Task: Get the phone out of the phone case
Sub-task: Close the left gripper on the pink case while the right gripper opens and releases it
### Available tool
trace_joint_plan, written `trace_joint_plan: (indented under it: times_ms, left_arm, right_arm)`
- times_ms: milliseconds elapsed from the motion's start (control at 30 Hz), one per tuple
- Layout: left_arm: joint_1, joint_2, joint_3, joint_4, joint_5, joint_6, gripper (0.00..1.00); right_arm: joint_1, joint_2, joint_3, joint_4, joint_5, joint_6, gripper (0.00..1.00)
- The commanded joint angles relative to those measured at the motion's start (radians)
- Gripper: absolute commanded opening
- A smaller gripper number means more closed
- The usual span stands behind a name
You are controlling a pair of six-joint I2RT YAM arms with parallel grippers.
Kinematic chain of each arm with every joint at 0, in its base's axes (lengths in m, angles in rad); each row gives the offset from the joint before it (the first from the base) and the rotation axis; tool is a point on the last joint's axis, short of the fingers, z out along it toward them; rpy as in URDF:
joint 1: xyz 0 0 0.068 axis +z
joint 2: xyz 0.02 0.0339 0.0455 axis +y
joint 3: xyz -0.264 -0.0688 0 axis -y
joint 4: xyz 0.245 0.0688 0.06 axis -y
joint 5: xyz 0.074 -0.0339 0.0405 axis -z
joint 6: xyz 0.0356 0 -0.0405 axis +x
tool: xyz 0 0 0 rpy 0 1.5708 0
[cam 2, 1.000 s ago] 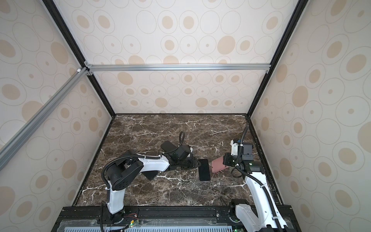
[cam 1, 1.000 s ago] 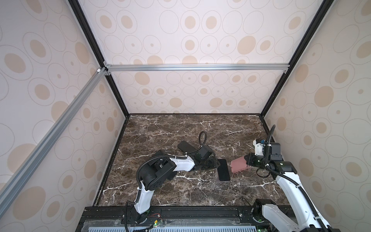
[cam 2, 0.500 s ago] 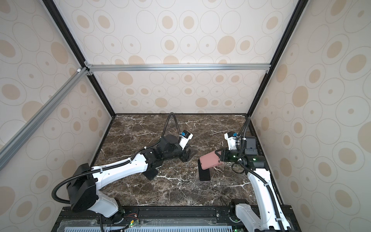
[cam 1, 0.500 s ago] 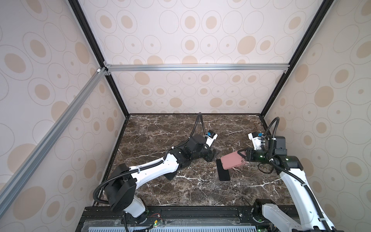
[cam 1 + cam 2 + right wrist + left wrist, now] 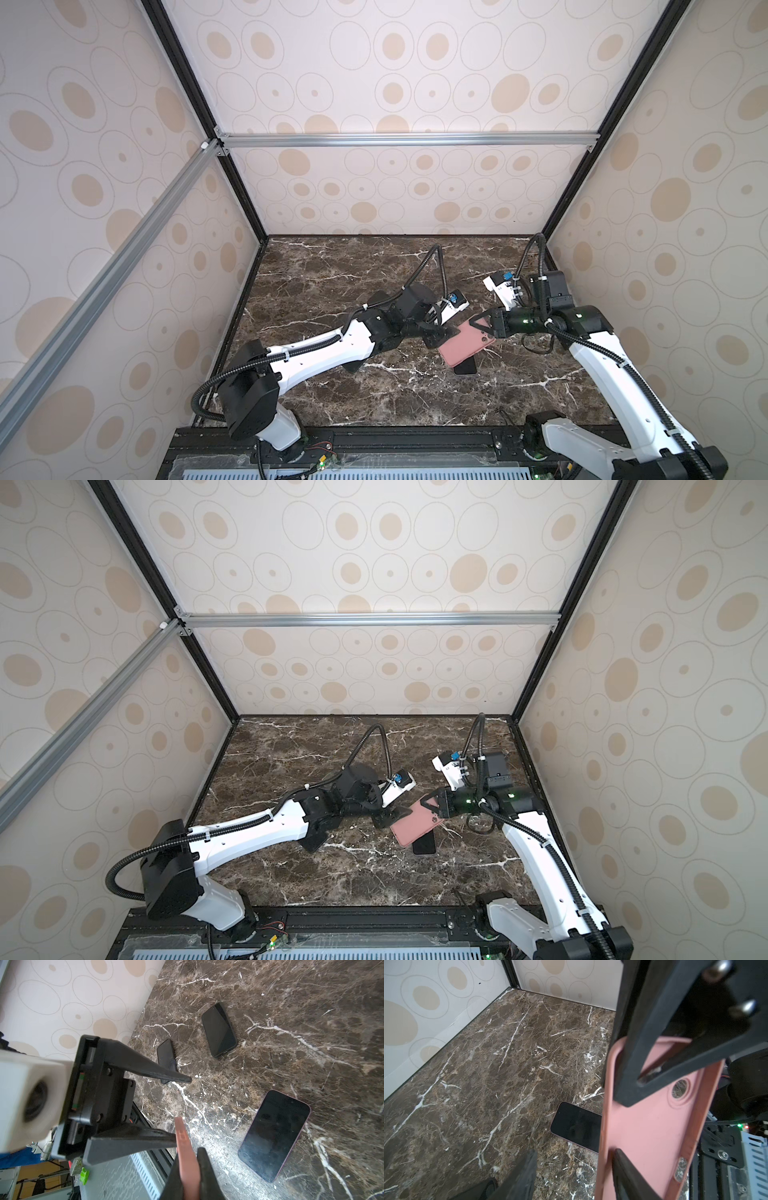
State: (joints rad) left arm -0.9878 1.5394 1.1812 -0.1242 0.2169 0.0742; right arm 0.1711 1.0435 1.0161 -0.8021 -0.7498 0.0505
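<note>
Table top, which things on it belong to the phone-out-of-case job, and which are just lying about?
Job: pink case, held in right gripper; pink-edged phone, already out.
Lying about: black phone; other dark phone.

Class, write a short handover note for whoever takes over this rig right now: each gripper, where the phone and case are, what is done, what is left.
Left gripper: open, jaws straddling one edge of the pink case, not clamped.
Right gripper: shut on the pink case, holding it above the table.
Phone: bare, screen up on the table, partly hidden by the raised pink case in both top views.
Done: phone is out of the pink case.
Left: likely only setting the pink case down.
</note>
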Motion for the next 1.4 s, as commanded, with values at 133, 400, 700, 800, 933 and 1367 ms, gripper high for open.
trace_joint_plan:
  times_ms: [133,400,700,800,933,1367]
  left_arm:
    - [-0.016,0.029,0.072,-0.044,0.036,0.055,0.41]
    - [-0.02,0.047,0.097,-0.06,0.064,0.053,0.19]
    - [-0.023,0.061,0.108,-0.026,0.009,-0.04,0.0]
    - [-0.023,0.099,0.133,-0.032,-0.101,-0.108,0.0]
    - [-0.02,0.176,0.199,-0.059,-0.218,-0.216,0.0]
    - [0.038,0.48,0.492,-0.201,-0.351,-0.559,0.0]
  right_arm:
    - [0.024,-0.007,0.025,-0.026,0.009,-0.042,0.0]
    - [0.024,-0.005,0.035,-0.004,0.012,-0.043,0.0]
    - [0.024,-0.027,0.029,0.037,0.111,-0.024,0.06]
    - [0.024,-0.063,0.012,0.076,0.227,0.025,0.43]
    - [0.024,-0.123,-0.04,0.155,0.4,0.11,0.68]
    - [0.024,-0.071,-0.176,0.263,0.775,0.354,0.85]
